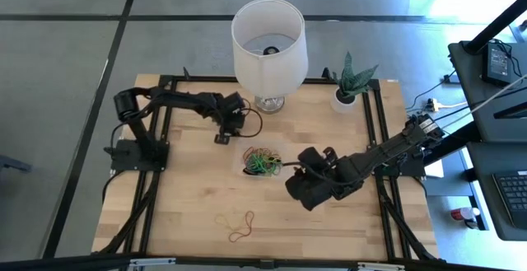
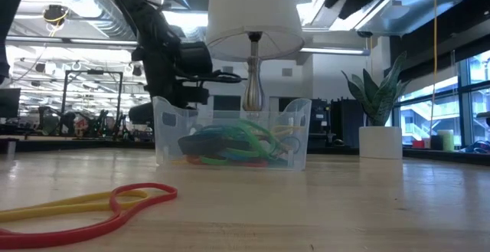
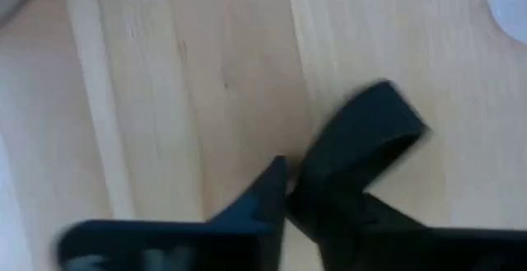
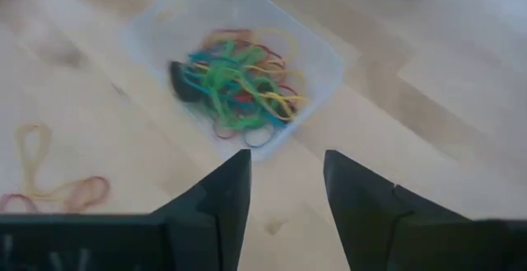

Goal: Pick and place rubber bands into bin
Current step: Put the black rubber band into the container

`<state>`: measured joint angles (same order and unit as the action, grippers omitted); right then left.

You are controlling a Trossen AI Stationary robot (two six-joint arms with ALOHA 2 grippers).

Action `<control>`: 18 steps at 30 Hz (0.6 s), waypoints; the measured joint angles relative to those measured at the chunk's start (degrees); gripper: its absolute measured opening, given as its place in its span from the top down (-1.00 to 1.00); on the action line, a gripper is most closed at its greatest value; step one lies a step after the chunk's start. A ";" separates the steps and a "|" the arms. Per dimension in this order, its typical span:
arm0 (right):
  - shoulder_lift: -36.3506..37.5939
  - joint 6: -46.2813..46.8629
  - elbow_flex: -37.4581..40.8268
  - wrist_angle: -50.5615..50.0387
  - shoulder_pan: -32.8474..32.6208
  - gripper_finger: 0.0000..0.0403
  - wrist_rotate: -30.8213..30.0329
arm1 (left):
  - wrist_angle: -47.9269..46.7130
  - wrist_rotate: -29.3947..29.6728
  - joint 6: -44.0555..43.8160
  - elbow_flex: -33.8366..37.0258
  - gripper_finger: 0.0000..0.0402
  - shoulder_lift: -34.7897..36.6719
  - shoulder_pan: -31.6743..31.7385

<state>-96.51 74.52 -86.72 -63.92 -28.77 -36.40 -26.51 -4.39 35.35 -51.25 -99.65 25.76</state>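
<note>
Rubber bands point(image 1: 262, 163), thin tangled loops of green, yellow, red and blue, are heaped inside the small clear plastic bin point(image 1: 247, 154) at the centre of the high view's pale wooden table point(image 1: 189, 197). Two loose bands point(image 1: 239, 224), yellow and red, are seen lower centre, lying together. The left gripper point(image 1: 222, 137) is placed upper left of the bin, its jaws nearly closed, a dark looped strip at their tips. The right gripper point(image 1: 290, 169) is held just right of the bin, jaws parted and empty.
</note>
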 joint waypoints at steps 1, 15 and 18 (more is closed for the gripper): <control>0.00 -0.02 -0.01 -1.26 0.00 0.22 -0.01 | -0.63 0.40 -1.68 0.01 0.87 0.58 -0.27; 5.90 5.03 8.33 -17.25 -12.97 0.32 -1.32 | -21.76 10.85 -30.28 -3.47 0.98 20.58 -10.07; 12.60 6.50 19.01 -6.56 -16.88 0.42 -1.45 | -24.95 12.75 -36.03 -7.84 0.98 21.80 -14.83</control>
<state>-83.91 81.02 -67.71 -70.48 -45.65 -37.85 -51.45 8.35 -0.68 -59.09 -77.85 10.93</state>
